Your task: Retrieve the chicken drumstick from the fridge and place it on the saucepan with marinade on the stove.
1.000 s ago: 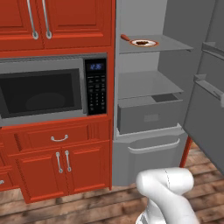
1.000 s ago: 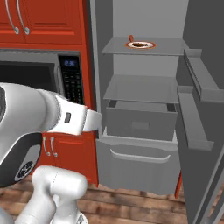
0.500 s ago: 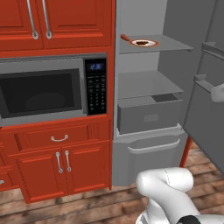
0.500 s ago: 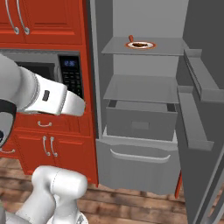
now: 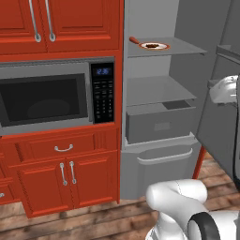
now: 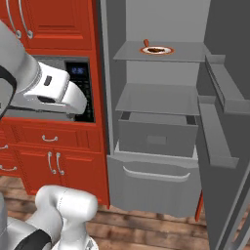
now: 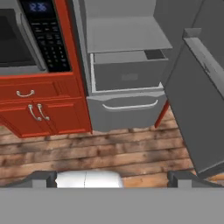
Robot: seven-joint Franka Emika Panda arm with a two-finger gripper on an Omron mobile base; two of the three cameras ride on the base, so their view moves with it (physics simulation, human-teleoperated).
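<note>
Left base view: fridge point(image 5: 159, 117) door is open, drumstick point(image 5: 150, 46) sits on a white plate point(image 5: 161, 47) on the top shelf point(image 5: 187, 46), with a short orange handle on the left of the plate. Same layout in the right base view, drumstick point(image 6: 155, 50) on the plate point(image 6: 167, 51), high up and toward the back. Main risk, as I read it: you catch the plate's orange handle instead of the meat and drag the plate along. Second risk: coming in flat, you clip the shelf edge or shove the plate back, because the target is high and the open door point(image 6: 229, 146) crowds the right side. Third: a lumpy piece could slip from a shallow pinch on the way out. Arm pose: the forearm point(image 6: 46, 85) crosses in front of the microwave point(image 6: 80, 80) in the right base view, well left of the fridge; the hand view looks down at the wood floor point(image 7: 109, 148), the fridge drawer point(image 7: 127, 72) and the red cabinets point(image 7: 39, 105), so the hand is low and not aimed at the top shelf yet. Gripper point(image 7: 113, 178): tips sit far apart at the bottom corners, jaws spread, nothing between them. Saucepan and stove aren't checked here.
</note>
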